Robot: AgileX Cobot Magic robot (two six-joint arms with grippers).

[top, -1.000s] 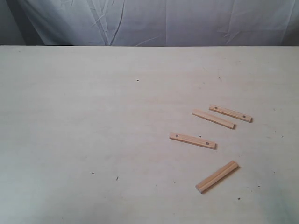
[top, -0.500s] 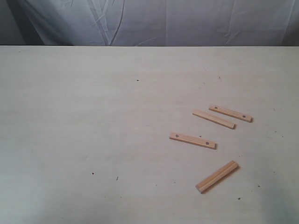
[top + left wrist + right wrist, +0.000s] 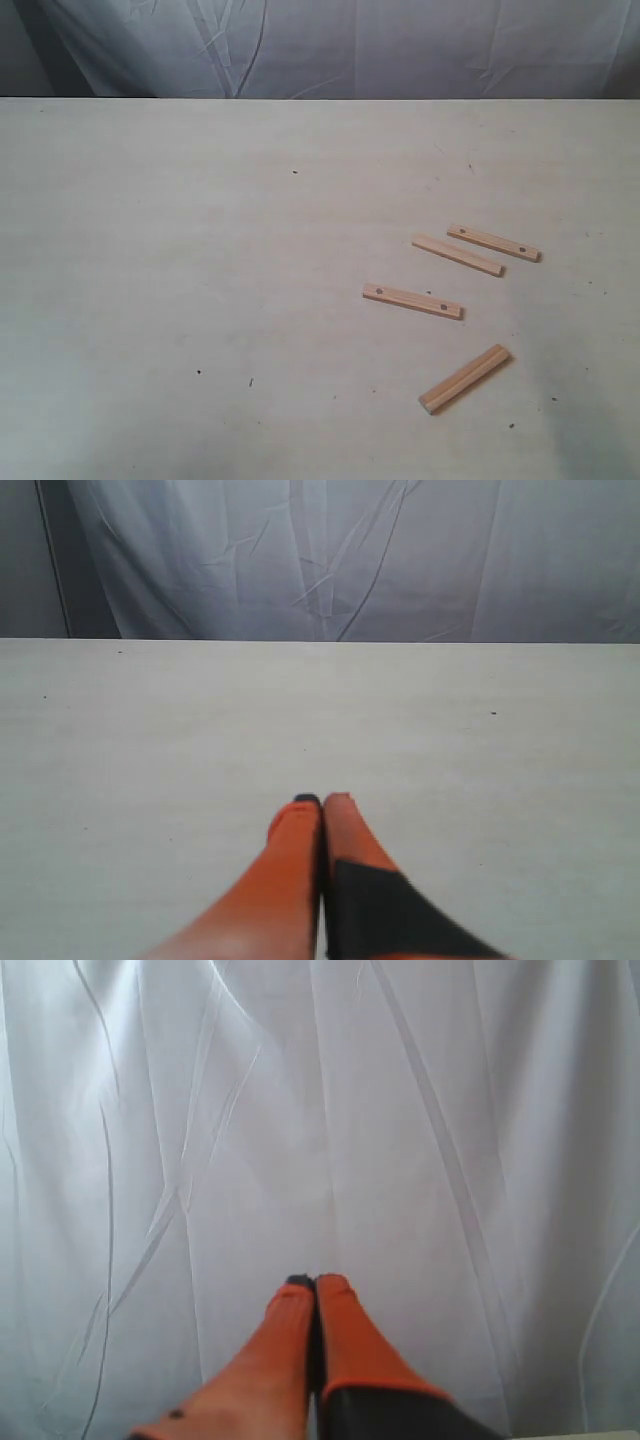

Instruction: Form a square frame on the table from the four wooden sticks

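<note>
Wooden sticks, four of them, are lying flat on the pale tabletop [image 3: 180, 280], all in its right half and none touching another. The leftmost stick [image 3: 412, 301] is showing two small dark holes, one near each end, and is sloping slightly toward the right edge. Just beyond it, nearer the far edge, a plain stick [image 3: 457, 255] is lying at much the same angle with no holes that I can see. Closest to the near edge, the slanted stick [image 3: 464, 379] is pointing toward the far right corner, a lengthwise groove or step running along it. The rightmost stick [image 3: 494, 243] is sitting just beside the plain one and parallel to it, again with two dark holes. All four are light tan, short and of similar length.

The left gripper [image 3: 322, 800] is hovering over bare table, its orange fingers [image 3: 295, 850] pressing together on nothing. The right gripper [image 3: 316, 1280] is facing the white curtain [image 3: 450, 1110], its fingers likewise pressing together and gripping nothing.
</note>
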